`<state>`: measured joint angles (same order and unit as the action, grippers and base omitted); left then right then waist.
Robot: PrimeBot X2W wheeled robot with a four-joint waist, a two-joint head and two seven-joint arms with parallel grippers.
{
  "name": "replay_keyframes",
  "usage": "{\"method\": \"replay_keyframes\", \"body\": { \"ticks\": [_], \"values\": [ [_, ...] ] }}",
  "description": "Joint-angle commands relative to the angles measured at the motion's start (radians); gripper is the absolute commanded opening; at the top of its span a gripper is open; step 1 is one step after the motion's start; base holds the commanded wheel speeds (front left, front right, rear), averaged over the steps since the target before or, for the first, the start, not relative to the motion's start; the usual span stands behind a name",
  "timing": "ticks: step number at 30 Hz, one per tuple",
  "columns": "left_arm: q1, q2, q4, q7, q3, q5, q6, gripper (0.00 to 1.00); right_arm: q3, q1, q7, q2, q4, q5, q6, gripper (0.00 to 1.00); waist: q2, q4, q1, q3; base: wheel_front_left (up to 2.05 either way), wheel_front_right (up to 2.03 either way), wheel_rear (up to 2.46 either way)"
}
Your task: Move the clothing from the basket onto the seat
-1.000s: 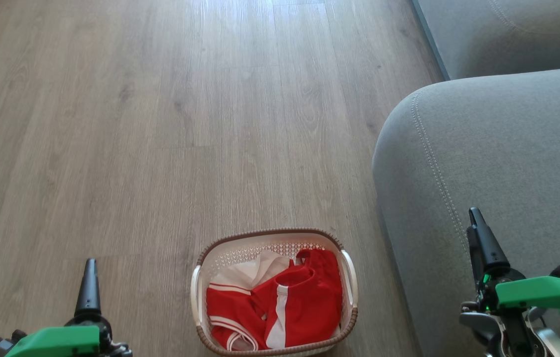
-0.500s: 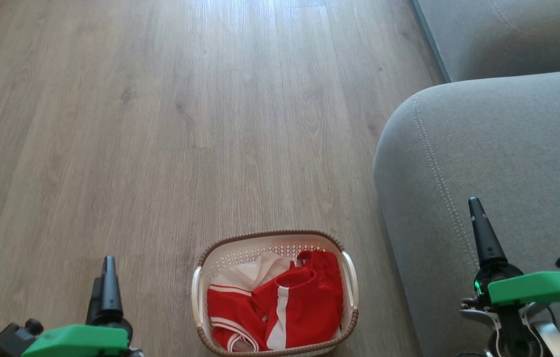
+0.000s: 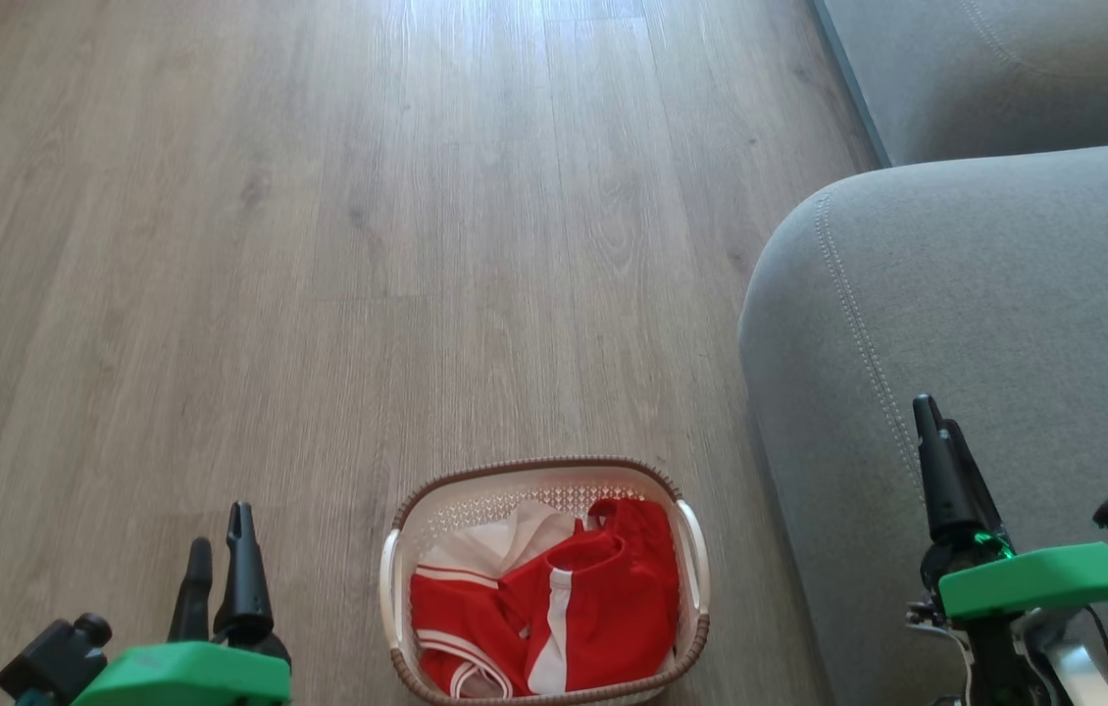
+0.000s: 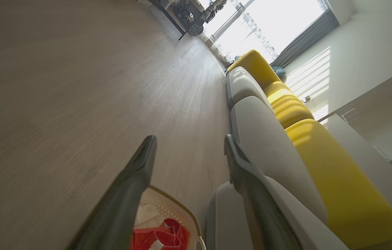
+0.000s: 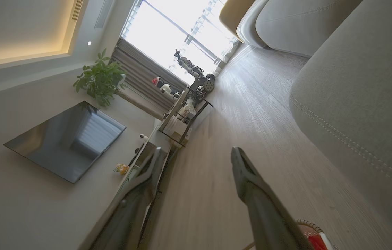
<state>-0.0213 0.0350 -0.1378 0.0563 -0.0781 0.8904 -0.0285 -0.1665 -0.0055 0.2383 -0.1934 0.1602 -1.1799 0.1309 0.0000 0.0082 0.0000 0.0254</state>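
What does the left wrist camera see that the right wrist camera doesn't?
Left wrist extras: yellow cushions behind the grey ones. Right wrist extras: a dark screen on the wall and a leafy plant. Shared: the wood floor, the grey seat, a bright window and the basket with red clothing. Each view also has its own open gripper, the left gripper and the right gripper.

The clothing [image 3: 593, 598] is red with white stripes; the basket [image 3: 487, 503] is cream, perforated, with a brown rim. The seat [image 3: 1005, 294] is grey, and the floor [image 3: 319, 245] shows grey-brown wood grain.
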Motion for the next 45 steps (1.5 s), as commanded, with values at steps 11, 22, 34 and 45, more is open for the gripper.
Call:
{"method": "replay_keyframes", "body": {
  "ticks": [11, 22, 34, 45],
  "values": [
    [-0.002, 0.031, 0.03, 0.045, -0.015, -0.191, -0.024, 1.0, 0.023, -0.006, 0.01, 0.018, -0.019, 0.209, 0.0, 1.0, 0.0, 0.002, 0.0, 0.005, 0.0, 0.0, 0.0],
    [-0.007, 0.045, 0.019, 0.078, -0.051, -0.34, -0.046, 1.0, 0.051, -0.001, 0.013, 0.044, -0.018, 0.392, 0.0, 1.0, 0.0, 0.003, 0.0, 0.009, 0.0, 0.0, 0.0],
    [-0.016, 0.058, 0.015, 0.116, -0.083, -0.497, -0.074, 1.0, 0.088, 0.007, 0.016, 0.074, -0.014, 0.587, 0.0, 1.0, 0.0, 0.004, 0.0, 0.009, 0.0, 0.0, 0.0],
    [-0.03, 0.062, 0.007, 0.149, -0.106, -0.62, -0.092, 1.0, 0.116, 0.016, 0.019, 0.099, 0.0, 0.747, 0.0, 1.0, 0.0, 0.004, 0.0, 0.016, 0.0, 0.0, 0.0]
  ]
}}
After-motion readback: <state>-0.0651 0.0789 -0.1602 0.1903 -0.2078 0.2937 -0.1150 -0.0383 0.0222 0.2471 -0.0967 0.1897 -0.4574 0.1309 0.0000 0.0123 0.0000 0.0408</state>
